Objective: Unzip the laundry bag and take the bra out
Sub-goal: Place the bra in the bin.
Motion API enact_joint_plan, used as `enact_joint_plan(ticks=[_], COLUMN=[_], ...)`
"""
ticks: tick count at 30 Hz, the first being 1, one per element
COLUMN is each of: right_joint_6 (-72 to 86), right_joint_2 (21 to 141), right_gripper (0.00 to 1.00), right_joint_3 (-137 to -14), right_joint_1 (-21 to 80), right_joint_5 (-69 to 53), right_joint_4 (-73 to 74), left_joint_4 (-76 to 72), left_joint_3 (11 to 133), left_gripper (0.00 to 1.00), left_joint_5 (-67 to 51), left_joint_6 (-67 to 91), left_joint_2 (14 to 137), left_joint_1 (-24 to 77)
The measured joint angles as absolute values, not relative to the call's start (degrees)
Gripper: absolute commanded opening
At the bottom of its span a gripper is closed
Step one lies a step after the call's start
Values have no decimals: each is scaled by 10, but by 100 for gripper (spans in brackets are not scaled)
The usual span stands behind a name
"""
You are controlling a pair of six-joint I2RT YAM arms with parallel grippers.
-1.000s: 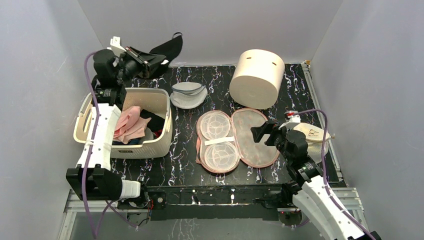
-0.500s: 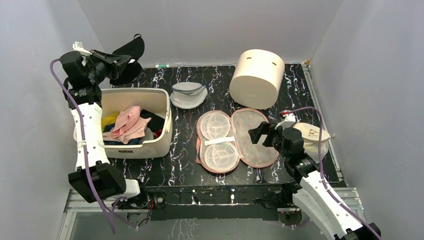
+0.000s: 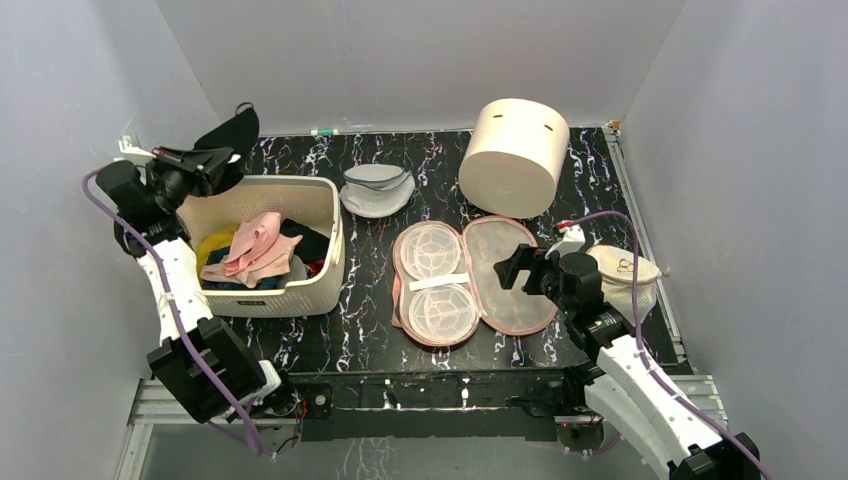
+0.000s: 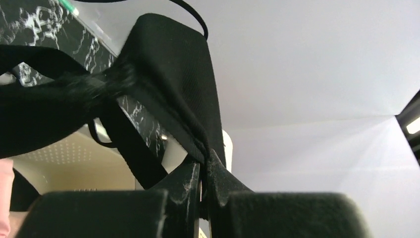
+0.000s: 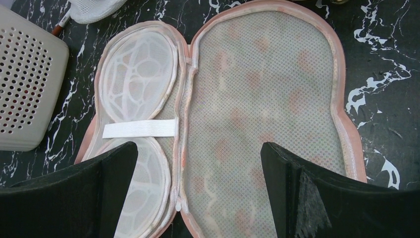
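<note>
The laundry bag [image 3: 500,275] lies open flat on the black marbled table, both pale mesh halves up, with a white strap across the left half; it also fills the right wrist view [image 5: 262,99]. My left gripper [image 3: 222,158] is shut on the black bra [image 3: 228,135] and holds it in the air above the far left corner of the cream basket [image 3: 322,235]. In the left wrist view the bra [image 4: 168,69] hangs pinched between the closed fingers [image 4: 183,193]. My right gripper [image 3: 518,268] is open and empty just above the bag's right half.
The cream perforated basket holds pink, yellow and dark clothes [image 3: 255,250]. A round grey-white mesh bag [image 3: 376,188] lies behind the case. A cream cylinder box [image 3: 514,155] lies on its side at the back. A round cream mesh pouch [image 3: 625,272] sits right of my right arm.
My left arm has swung left and nearer with the bra, from the back wall to above the basket's far left corner. My right gripper has barely moved over the open bag.
</note>
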State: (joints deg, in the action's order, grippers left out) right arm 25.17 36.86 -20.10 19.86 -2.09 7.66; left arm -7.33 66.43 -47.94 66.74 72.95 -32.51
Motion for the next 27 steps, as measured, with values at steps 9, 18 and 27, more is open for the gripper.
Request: enact_joint_plan(ticks=[9,18,27], right_joint_6=[245,241,240], right_joint_2=[377,365,363], right_gripper=[96,96,96], right_joint_3=[-201,-201,-201], right_joint_1=[199,199,199], right_joint_5=[-37,-56,-77], right_joint_4=[74,73,70], left_joint_4=[-175,-142,-70], left_joint_3=[492,421,356], left_gripper=[0,0,0], left_joint_5=[-527,-527,-525], left_joint_6=[701,644,585], left_joint_2=[661,542,512], left_joint_1=[-336,-336,-336])
